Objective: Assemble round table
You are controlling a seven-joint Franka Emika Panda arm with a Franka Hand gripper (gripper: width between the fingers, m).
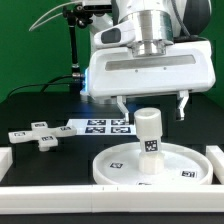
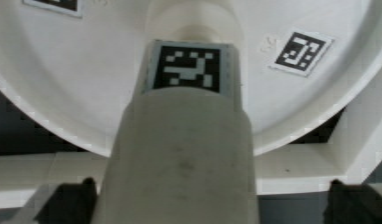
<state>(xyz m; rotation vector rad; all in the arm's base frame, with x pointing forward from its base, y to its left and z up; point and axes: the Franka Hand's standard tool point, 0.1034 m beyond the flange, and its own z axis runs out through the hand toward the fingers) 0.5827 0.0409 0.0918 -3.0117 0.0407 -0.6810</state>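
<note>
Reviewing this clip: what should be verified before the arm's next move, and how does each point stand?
1. End effector open: ok.
2. Leg upright on the disc: ok.
3. Leg between the fingers: ok.
4. Leg fully seated in the disc: cannot tell.
5. Cross base apart from the disc, unobstructed: ok.

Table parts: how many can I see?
3: the round disc at the front, the leg standing upright on its middle, the cross-shaped base on the exterior view's left. Others may be hidden.
</note>
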